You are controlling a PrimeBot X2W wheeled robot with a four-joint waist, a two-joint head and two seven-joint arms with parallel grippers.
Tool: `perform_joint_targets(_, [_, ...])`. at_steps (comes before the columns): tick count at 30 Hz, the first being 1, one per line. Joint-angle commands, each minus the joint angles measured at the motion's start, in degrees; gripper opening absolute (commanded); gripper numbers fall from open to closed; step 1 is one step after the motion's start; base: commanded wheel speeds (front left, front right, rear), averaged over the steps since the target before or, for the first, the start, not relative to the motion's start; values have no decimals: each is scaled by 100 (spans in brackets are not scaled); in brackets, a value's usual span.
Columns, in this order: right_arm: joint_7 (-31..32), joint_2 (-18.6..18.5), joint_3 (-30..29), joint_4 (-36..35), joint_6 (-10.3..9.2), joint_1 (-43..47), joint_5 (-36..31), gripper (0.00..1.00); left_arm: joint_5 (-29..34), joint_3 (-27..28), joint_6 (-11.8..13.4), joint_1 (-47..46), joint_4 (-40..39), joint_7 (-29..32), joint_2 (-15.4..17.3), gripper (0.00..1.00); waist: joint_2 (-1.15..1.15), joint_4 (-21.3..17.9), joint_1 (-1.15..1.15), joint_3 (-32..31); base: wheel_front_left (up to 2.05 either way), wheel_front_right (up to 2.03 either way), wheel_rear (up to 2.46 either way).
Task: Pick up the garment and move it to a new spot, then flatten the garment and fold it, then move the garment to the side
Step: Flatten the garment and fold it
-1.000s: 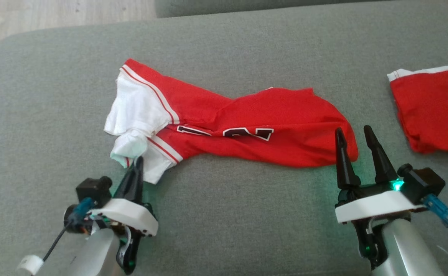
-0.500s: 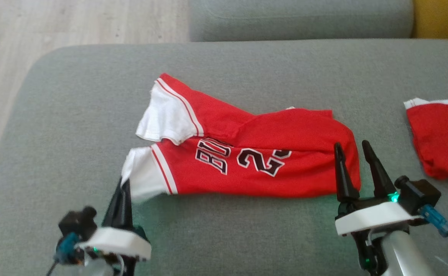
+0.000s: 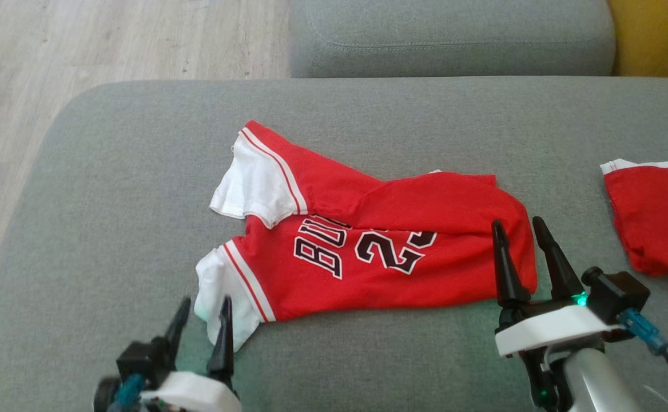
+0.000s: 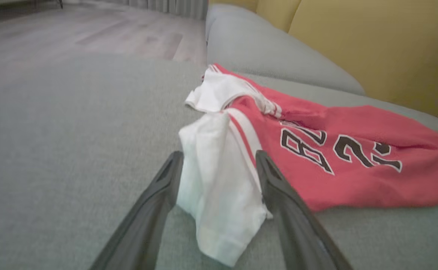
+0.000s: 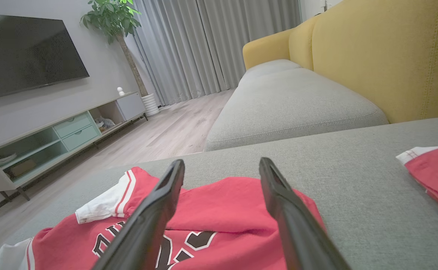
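The left gripper [image 3: 204,312] is open at the cushion's [image 3: 111,200] near edge, a finger each side of the shirt's [image 3: 425,200] white sleeve [image 3: 219,286]. The right gripper [image 3: 517,229], open too, points over the shirt's other end, mid-cushion.

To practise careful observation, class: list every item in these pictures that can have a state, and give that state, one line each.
Jersey: lying rumpled on the sofa seat, not yet flat or folded.
Left gripper: open, fingers either side of the white sleeve.
Right gripper: open, at the jersey's other end, holding nothing.
Second red garment: lying at the seat's right, partly out of frame.
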Motion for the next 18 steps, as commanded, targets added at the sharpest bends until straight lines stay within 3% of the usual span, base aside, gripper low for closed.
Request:
perform_joint_targets(1, [-53, -14, 136, -170, -5, -136, 12, 100, 92, 130, 19, -377, -236, -116, 103, 100, 0, -10, 0, 3, 0, 0, 0])
perform_joint_targets(12, [-54, -14, 170, -238, -5, -217, -61, 100, 693, 263, -13, -887, -1026, -503, 113, 100, 0, -285, 0, 233, 0, 0, 0])
perform_joint_targets(18, [-54, -14, 133, -308, -5, -283, -119, 100, 1175, 24, -192, -1207, -619, -431, 297, 100, 0, -439, 0, 518, 0, 0, 0])
